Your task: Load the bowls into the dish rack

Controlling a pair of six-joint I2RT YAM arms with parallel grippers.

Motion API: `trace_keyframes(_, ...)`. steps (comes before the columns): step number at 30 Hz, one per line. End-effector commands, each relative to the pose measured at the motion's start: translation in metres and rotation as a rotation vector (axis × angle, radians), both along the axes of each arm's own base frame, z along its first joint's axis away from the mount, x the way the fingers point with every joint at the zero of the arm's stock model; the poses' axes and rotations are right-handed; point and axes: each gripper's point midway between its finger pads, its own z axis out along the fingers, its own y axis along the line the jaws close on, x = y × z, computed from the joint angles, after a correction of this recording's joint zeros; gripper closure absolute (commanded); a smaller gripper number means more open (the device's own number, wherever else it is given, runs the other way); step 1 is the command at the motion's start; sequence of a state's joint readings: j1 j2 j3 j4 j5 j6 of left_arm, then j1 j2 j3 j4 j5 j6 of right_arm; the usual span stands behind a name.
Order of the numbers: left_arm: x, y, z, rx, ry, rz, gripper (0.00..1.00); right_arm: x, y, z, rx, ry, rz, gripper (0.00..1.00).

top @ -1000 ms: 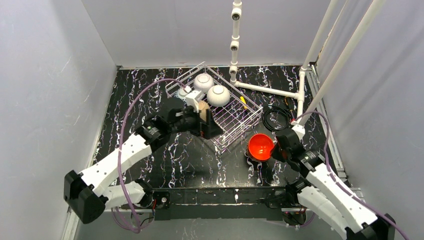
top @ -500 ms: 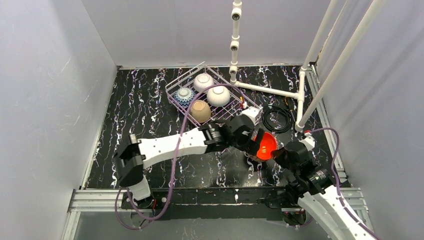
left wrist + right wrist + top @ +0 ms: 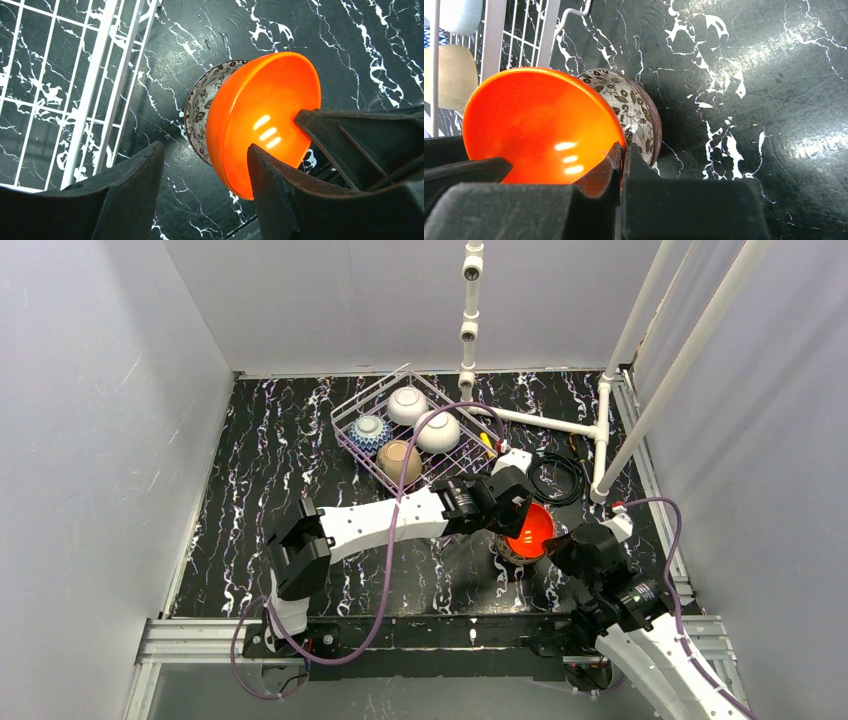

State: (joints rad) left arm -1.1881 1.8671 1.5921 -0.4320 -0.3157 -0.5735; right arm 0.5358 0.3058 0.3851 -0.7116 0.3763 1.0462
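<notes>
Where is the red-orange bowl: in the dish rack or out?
Out. The red-orange bowl lies outside the dish rack, beyond its wire edge, over the black table, its rim pinched by the right gripper.

Seen from the left wrist, only a crescent of the patterned bowl point(image 3: 197, 107) shows past the left side of the red-orange bowl point(image 3: 265, 115); the rest is hidden behind it. Further left of the red-orange bowl, the dish rack point(image 3: 94, 85) runs off the frame. From above, the left gripper point(image 3: 515, 512) covers the red-orange bowl's left rim, and I can't make out the patterned bowl there.
</notes>
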Motion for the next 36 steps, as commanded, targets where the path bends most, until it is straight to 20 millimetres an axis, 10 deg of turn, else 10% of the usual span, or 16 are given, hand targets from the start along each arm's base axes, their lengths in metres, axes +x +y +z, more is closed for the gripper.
trace_keyframes(1,0.008,0.003,0.003,0.029,-0.019,0.04,0.42,0.01,-0.001,0.035,0.033,-0.085,-0.034,0.99)
trace_keyframes(13,0.004,-0.006,0.008,0.016,0.021,0.01,1.0,0.014,0.005,0.062,0.024,-0.113,0.017,0.99)
trace_keyframes(16,0.004,-0.008,0.017,-0.013,0.06,-0.033,1.0,0.02,0.021,0.082,0.015,-0.171,0.124,0.98)
trace_keyframes(20,-0.002,-0.012,0.043,-0.06,0.114,-0.179,1.0,0.03,0.026,0.114,-0.092,-0.224,0.227,0.5)
trace_keyframes(23,-0.009,-0.007,0.061,-0.07,0.123,-0.269,1.0,0.036,0.027,0.134,-0.164,-0.242,0.275,0.37)
trace_keyframes(36,0.001,0.042,0.108,-0.125,0.061,-0.368,1.0,0.076,0.068,0.171,-0.267,-0.176,0.477,0.56)
